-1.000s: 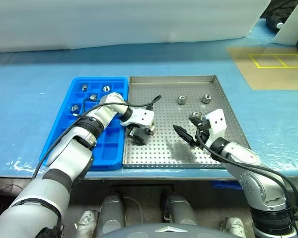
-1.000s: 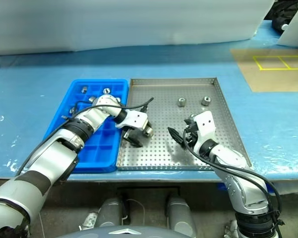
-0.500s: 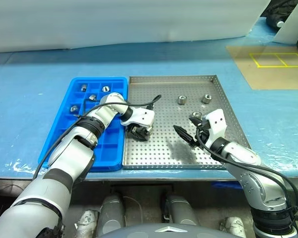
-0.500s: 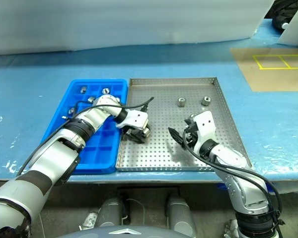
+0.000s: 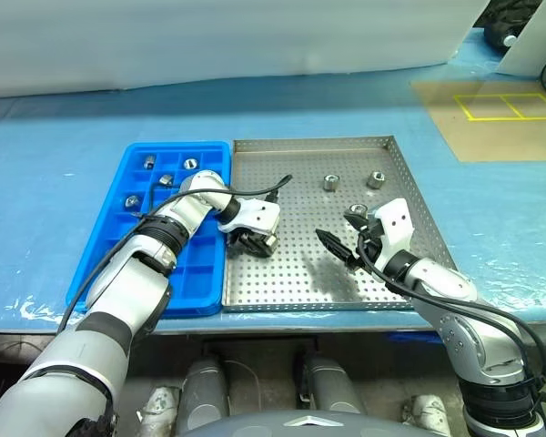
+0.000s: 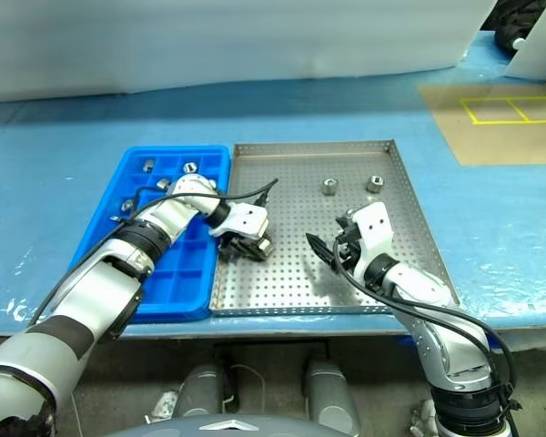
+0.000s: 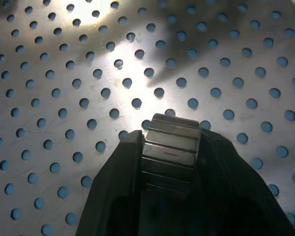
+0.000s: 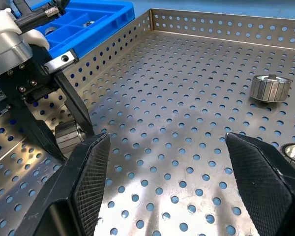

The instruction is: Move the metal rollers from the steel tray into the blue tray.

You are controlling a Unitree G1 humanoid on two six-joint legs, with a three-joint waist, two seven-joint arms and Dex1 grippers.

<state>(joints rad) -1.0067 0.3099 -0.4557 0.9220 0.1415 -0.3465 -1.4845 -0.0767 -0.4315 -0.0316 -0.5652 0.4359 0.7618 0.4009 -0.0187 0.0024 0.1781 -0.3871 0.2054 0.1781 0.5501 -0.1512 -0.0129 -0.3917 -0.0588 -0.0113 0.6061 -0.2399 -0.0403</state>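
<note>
The steel tray [image 5: 300, 282] lies right of the blue tray [image 5: 187, 273]. My left gripper [image 5: 255, 241] is low over the steel tray's left part, shut on one of the metal rollers [image 7: 169, 147], which sits between its black fingers just above the perforated floor. That roller [image 8: 69, 135] shows too in the right wrist view. Three more rollers lie in the steel tray: two near the far rim [image 5: 331, 182] [image 5: 376, 179] and one [image 5: 356, 212] beside my right gripper [image 5: 344, 246]. This gripper hovers open over the tray's right half, holding nothing. Several rollers [image 5: 166, 179] rest in the blue tray's far compartments.
Both trays sit on a blue table cover [image 5: 55, 209]. A brown board with yellow tape squares [image 5: 491, 118] lies at the far right. A black cable [image 5: 264, 191] runs from my left wrist over the steel tray's left rim.
My left gripper's fingers have closed on the roller near the steel tray's left side. My right arm has kept still.
</note>
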